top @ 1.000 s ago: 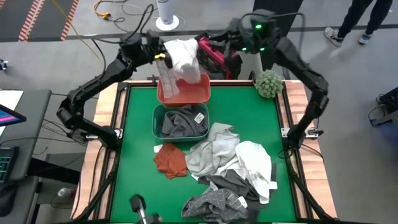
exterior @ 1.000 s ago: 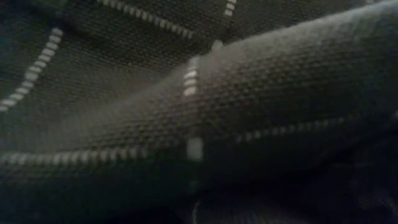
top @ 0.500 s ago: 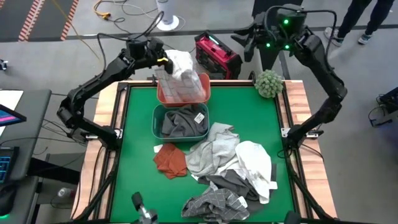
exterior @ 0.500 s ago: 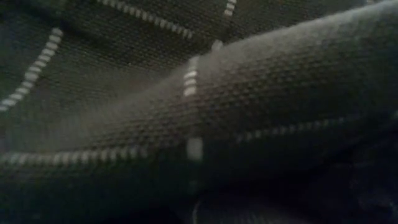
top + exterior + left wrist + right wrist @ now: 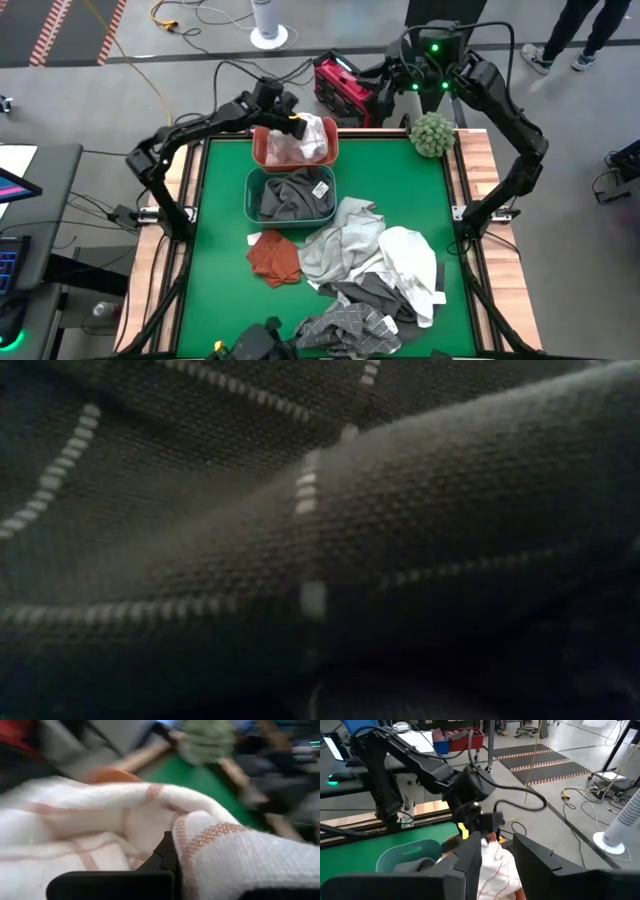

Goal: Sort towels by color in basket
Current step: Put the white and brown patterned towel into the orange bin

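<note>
The left gripper [image 5: 292, 122] is clamped on a white towel with orange stripes [image 5: 305, 140], holding it down inside the orange tub [image 5: 262, 155] at the far edge of the green table [image 5: 215, 215]; in the left wrist view the striped cloth [image 5: 100, 830] bunches around the dark fingers. The right gripper [image 5: 392, 72] hangs beyond the far edge of the table, near a red case [image 5: 345, 85] on the floor, its fingers parted with nothing between them. Just in front of the orange tub stands a teal tub [image 5: 252, 195] with a dark grey towel [image 5: 290, 195] in it. A rust-orange towel [image 5: 273, 256] lies crumpled on the table, touching a heap of light grey, white and checked towels [image 5: 370, 265]. A fuzzy green ball [image 5: 432, 133] sits at the far right corner. The low view is filled by dark checked cloth [image 5: 320, 540].
</note>
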Robot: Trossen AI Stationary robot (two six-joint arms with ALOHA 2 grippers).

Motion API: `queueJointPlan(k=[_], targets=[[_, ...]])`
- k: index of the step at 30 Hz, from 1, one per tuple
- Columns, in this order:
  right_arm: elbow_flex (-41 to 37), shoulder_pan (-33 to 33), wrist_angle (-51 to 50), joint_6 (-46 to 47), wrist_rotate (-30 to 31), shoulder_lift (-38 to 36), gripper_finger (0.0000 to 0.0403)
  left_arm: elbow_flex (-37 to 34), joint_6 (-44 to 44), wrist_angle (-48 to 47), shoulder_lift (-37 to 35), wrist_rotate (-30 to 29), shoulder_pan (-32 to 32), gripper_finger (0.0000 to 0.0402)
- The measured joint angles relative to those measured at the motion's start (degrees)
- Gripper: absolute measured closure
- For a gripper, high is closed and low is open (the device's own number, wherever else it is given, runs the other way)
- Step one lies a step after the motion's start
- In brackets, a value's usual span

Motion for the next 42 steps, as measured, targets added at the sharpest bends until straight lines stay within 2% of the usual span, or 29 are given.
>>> queueJointPlan(k=[3,5,7,8,9,11,13,18,26,28,31,33,37,42], targets=[[0.0,0.2,0.0,0.0,0.0,0.0,0.0262,0.0,-5.0,0.4,1.5,11.1,0.4,0.0401],[0.0,0.4,-0.2,0.1,0.0,0.0,0.0262,0.0,-5.9,-1.6,2.0,14.0,0.8,0.0401],[0.0,0.4,-0.5,0.2,0.0,0.0,0.0262,0.0,-5.7,-4.4,2.2,14.2,1.6,0.0401],[0.0,0.5,-0.8,0.2,0.0,0.0,0.0262,0.0,-5.4,-5.6,2.3,12.6,2.0,0.0401],[0.0,0.8,-1.0,0.2,0.0,0.0,0.0262,0.0,-5.0,-6.3,2.3,8.6,2.3,0.0401],[-0.2,1.1,-1.1,0.2,0.1,0.0,0.0262,0.0,-4.2,-6.8,2.2,-2.3,2.6,0.0401],[-0.6,1.4,-1.2,0.0,0.1,0.0,0.0262,0.0,-3.1,-6.5,2.2,-10.5,2.8,0.0401],[-2.2,2.0,-0.8,-0.1,0.1,0.0,0.0262,0.0,4.4,-7.7,2.2,-15.9,1.7,0.0391],[-3.5,3.1,0.4,0.8,0.1,0.1,0.0262,0.0,17.9,-14.2,2.2,-35.4,-2.3,0.0388],[-3.5,3.4,1.1,0.8,0.2,0.1,0.0262,0.0,18.6,-14.8,2.1,-40.0,-3.1,0.0387],[-3.5,3.4,1.3,0.8,0.8,0.1,0.0262,0.0,14.2,-16.8,1.8,-47.2,-3.9,0.0384],[-3.5,3.4,1.4,0.9,0.9,0.1,0.0262,0.0,13.0,-18.5,1.8,-47.7,-3.9,0.0374],[-3.5,3.4,1.4,0.9,1.1,0.1,0.0262,0.0,9.8,-22.6,1.8,-44.3,-4.1,0.0337],[-3.5,3.4,1.6,0.9,1.1,0.1,0.0262,0.1,8.6,-23.5,1.7,-36.7,-4.1,0.0267]])
